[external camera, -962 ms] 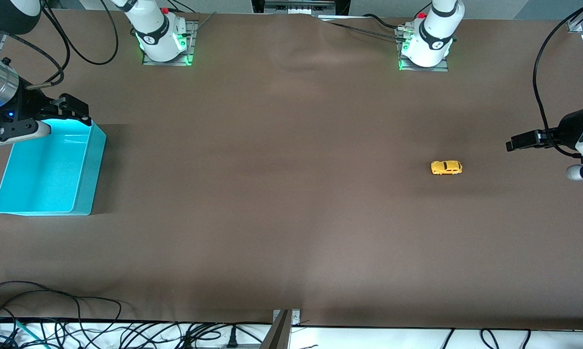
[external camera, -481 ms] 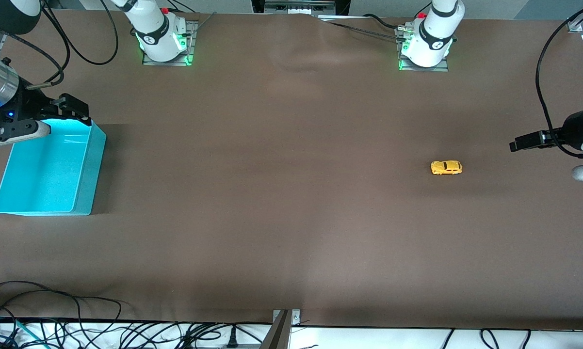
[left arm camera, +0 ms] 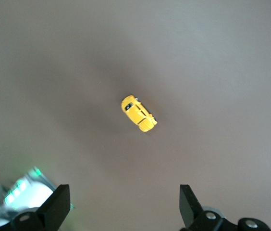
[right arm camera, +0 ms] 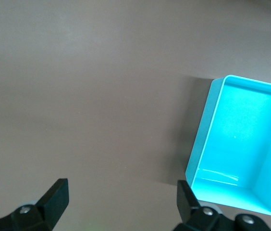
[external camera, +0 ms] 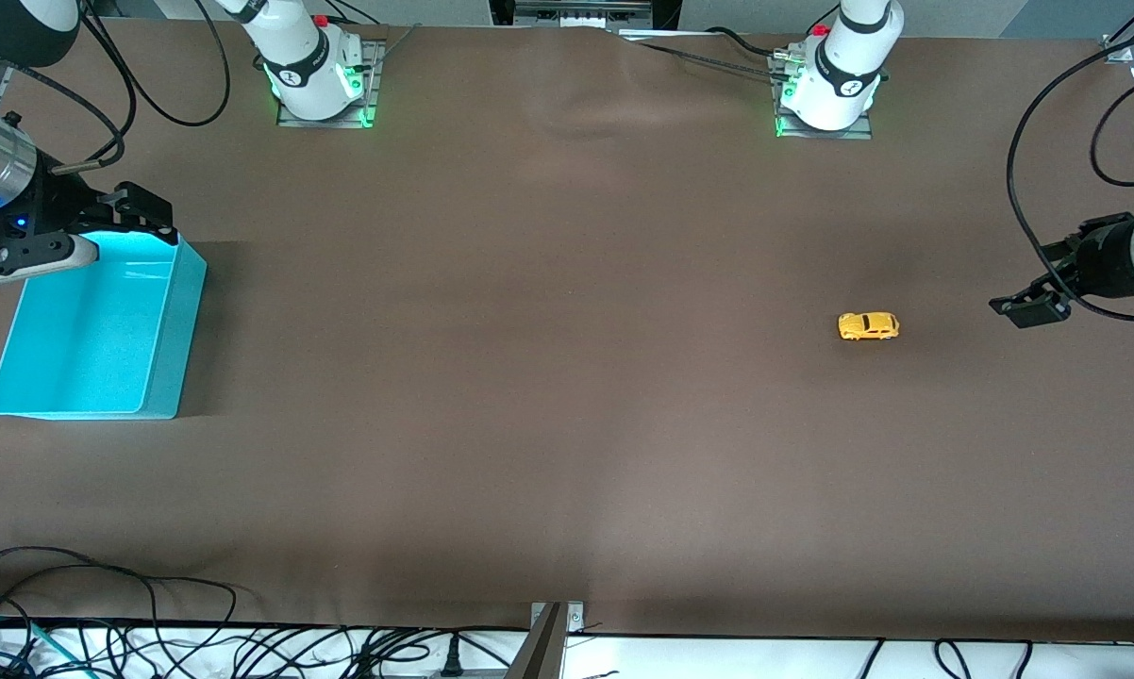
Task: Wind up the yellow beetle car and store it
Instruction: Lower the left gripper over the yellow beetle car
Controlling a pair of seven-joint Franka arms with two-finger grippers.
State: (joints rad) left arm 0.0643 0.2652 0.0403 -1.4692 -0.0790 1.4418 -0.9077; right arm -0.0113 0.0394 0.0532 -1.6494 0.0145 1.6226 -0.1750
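The yellow beetle car [external camera: 868, 326] stands on its wheels on the brown table toward the left arm's end; it also shows in the left wrist view [left arm camera: 139, 113]. My left gripper [external camera: 1027, 308] is open and empty, up in the air beside the car, toward the table's end. The turquoise bin [external camera: 95, 330] sits empty at the right arm's end and shows in the right wrist view [right arm camera: 239, 144]. My right gripper [external camera: 144, 215] is open and empty, over the bin's rim nearest the robots' bases.
The arms' bases [external camera: 317, 75] [external camera: 826, 85] stand along the table's edge farthest from the front camera. Loose cables [external camera: 105, 622] lie along the edge nearest that camera. Black cables [external camera: 1048, 170] hang by the left arm.
My left gripper has swung and dropped lower, its fingers now pointing down toward the table beside the car. The car, the bin and the right arm have not moved.
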